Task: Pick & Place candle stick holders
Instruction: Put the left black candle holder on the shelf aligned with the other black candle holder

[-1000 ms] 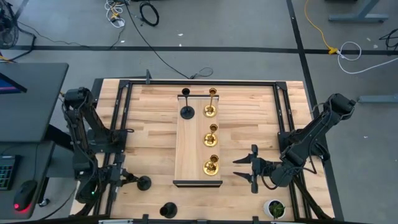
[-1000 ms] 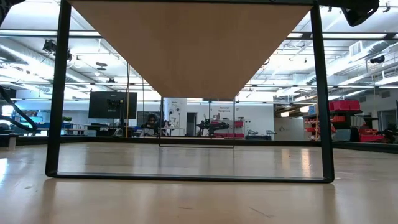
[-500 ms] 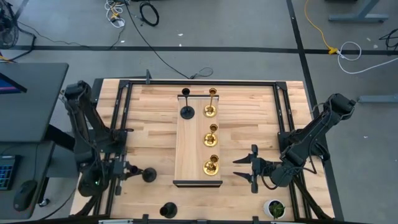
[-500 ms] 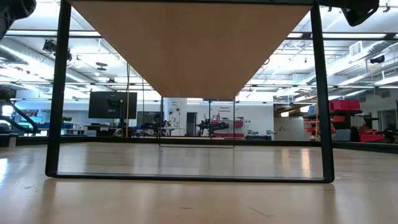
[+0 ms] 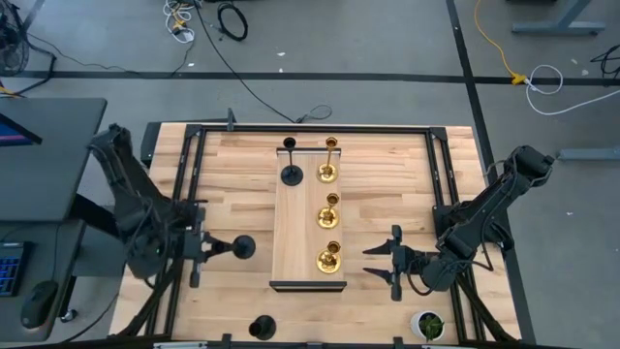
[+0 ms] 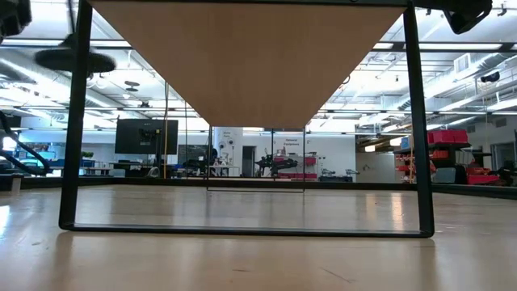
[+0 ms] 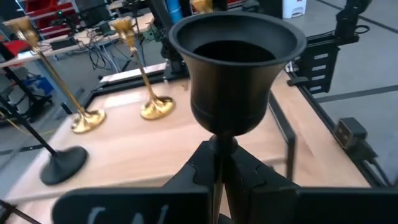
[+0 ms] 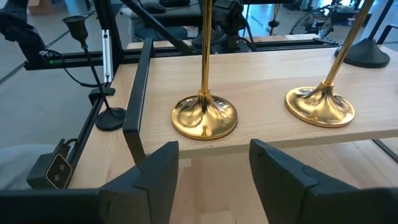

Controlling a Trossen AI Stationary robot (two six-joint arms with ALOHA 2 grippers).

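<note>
Moved since earlier frame: left gripper (image 5: pixel 205 247), clenched on black candlestick (image 5: pixel 242 246), carried toward raised board (image 5: pixel 295 233). Transport step. Next: lift over board edge, set beside black one (image 5: pixel 290 174). Right gripper (image 5: pixel 380 262) open, waiting near gold candlestick (image 5: pixel 330 259).

Left arm reaches in from table's left edge, left gripper (image 5: pixel 206 247) clamped on a black holder (image 5: pixel 242 246), fingers (image 7: pixel 249 180) pinched round its stem. Right arm low at right side, right gripper (image 5: pixel 380 263) fingers spread apart, holding nothing.
</note>
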